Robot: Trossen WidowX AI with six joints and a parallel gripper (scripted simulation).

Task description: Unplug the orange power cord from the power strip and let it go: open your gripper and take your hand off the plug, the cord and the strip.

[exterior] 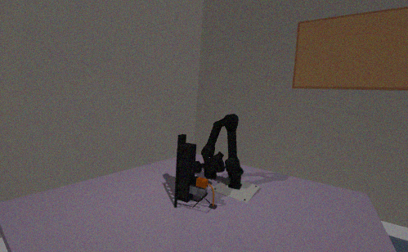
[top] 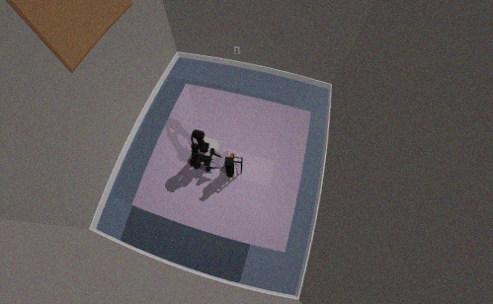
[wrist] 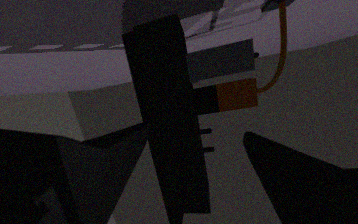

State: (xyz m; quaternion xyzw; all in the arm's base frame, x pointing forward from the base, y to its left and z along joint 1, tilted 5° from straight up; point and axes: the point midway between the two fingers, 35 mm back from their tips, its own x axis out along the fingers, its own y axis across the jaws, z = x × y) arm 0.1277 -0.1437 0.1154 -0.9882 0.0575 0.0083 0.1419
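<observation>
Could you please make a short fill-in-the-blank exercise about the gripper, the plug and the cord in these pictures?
1. The plug in the black power strip is coloured ____.
2. The gripper is ____, with nothing between its fingers.
3. The cord runs from the plug down to the ____ table.

Missing words: orange; open; purple

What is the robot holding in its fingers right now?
Nothing. The gripper is open, and the orange plug sits in the power strip, untouched.
</observation>
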